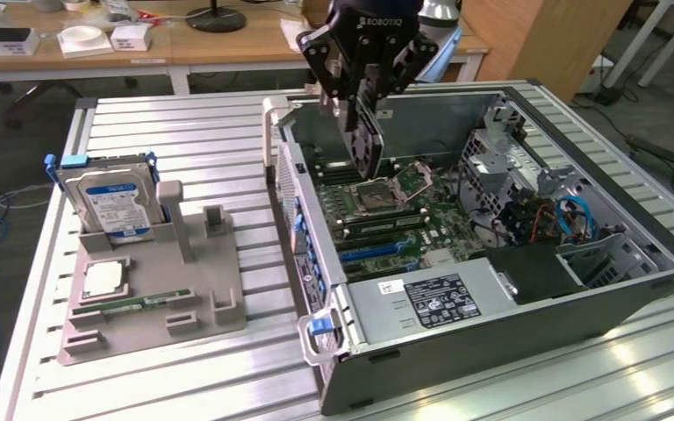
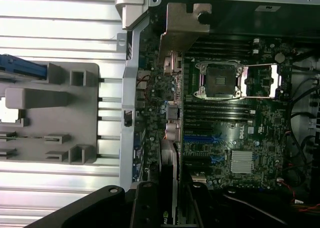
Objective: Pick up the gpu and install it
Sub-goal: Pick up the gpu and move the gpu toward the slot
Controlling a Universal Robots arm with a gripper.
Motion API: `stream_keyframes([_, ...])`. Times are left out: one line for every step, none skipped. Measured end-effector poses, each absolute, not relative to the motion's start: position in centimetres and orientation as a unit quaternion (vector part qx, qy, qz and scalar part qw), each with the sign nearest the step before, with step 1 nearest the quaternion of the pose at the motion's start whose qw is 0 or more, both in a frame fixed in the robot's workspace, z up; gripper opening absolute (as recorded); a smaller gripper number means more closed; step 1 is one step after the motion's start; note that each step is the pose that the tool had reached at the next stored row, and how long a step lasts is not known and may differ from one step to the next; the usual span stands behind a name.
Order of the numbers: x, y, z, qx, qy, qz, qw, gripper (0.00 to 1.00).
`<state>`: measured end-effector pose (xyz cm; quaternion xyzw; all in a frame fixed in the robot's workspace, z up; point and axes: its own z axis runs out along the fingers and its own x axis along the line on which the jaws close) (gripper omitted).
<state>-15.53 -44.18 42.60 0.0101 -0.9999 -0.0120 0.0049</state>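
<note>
one thin, flat, dark circuit card, the gpu (image 1: pixel 367 145), hangs on edge above the open computer case (image 1: pixel 571 324). its flat faces stand upright and its long axis runs roughly level above the green motherboard (image 1: pixel 431 219). the black gripper (image 1: pixel 361 110) pinches the card's upper edge between its fingers. beneath sits the square metal cpu socket (image 1: pixel 390 189). the case rests on a ribbed aluminium table (image 1: pixel 197 132). nearer the table's edge at the exterior view's left, a grey moulded holder (image 1: pixel 208 298) props a silver, blue-labelled hard drive (image 1: pixel 109 202) upright.
</note>
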Motion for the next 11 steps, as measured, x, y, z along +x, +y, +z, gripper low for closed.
stream_keyframes([-15.43, -44.18, 42.60, 0.010, -1.000, -0.012, 0.005, 0.26])
stream_keyframes([-15.33, -44.18, 42.60, 0.010, -1.000, -0.012, 0.005, 0.26])
stream_keyframes([-15.23, -44.18, 42.60, 0.010, -1.000, -0.012, 0.005, 0.26])
stream_keyframes([-15.13, -44.18, 42.60, 0.010, -1.000, -0.012, 0.005, 0.26])
stream_keyframes([-15.02, -44.18, 42.60, 0.010, -1.000, -0.012, 0.005, 0.26])
stream_keyframes([-14.92, -44.18, 42.60, 0.010, -1.000, -0.012, 0.005, 0.26])
stream_keyframes([-14.82, -44.18, 42.60, 0.010, -1.000, -0.012, 0.005, 0.26])
stream_keyframes([-14.73, -44.18, 42.59, 0.010, -1.000, -0.012, 0.005, 0.26])
stream_keyframes([-14.63, -44.18, 42.59, 0.010, -1.000, -0.012, 0.005, 0.26])
stream_keyframes([-14.53, -44.18, 42.59, 0.010, -1.000, -0.012, 0.005, 0.26])
stream_keyframes([-14.43, -44.18, 42.59, 0.010, -1.000, -0.012, 0.005, 0.26])
